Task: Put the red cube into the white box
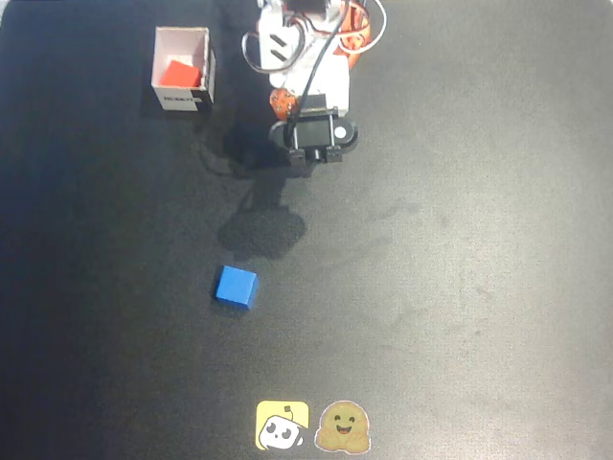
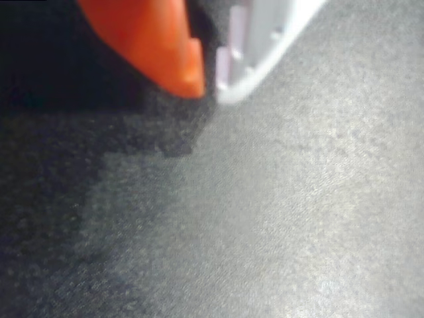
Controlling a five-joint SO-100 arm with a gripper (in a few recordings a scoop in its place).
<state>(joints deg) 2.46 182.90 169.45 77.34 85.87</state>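
Observation:
The red cube (image 1: 180, 73) lies inside the white box (image 1: 161, 59) at the table's upper left in the overhead view, with the box's dark label on its near wall. The arm is folded back near its base at the top centre, to the right of the box. In the wrist view the gripper (image 2: 211, 86) hangs over bare dark table, its orange finger (image 2: 159, 46) and white finger (image 2: 265, 40) nearly touching at the tips, with nothing between them.
A blue cube (image 1: 235, 287) sits on the black table (image 1: 460, 268) below the arm's shadow. Two stickers (image 1: 312, 427) lie at the bottom edge. White and black cables loop around the arm's base (image 1: 316, 38).

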